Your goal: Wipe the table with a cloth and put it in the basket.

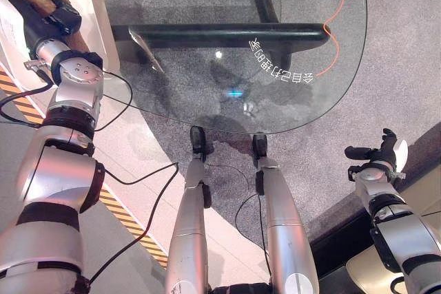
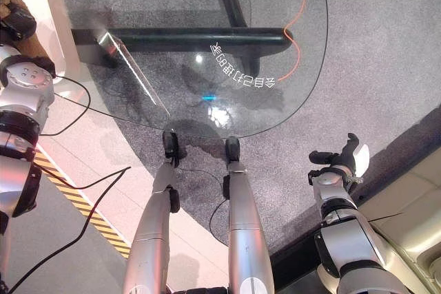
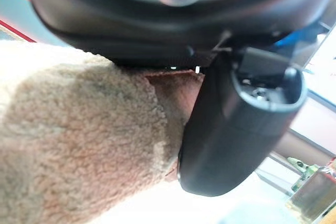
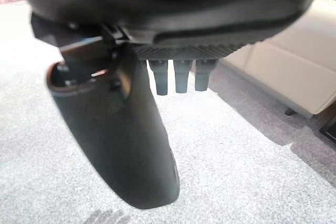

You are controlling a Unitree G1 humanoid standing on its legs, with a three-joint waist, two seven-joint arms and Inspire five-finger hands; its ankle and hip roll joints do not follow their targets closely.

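The left hand (image 1: 52, 6) squeezes the fuzzy tan cloth (image 3: 79, 140); the right hand (image 1: 379, 156) hangs loose with nothing in it, beside the glass table (image 1: 289, 101)

The left arm reaches up toward eleven o'clock, elbow bent, its robot hand (image 1: 48, 8) raised at the far end with fingers and thumb (image 3: 236, 129) curled round a tan fleecy cloth (image 3: 79, 140). The right arm comes in from five o'clock, forearm angled up; its robot hand (image 1: 379, 153) hangs free, holding nothing, fingers (image 4: 181, 74) relaxed and thumb spread.
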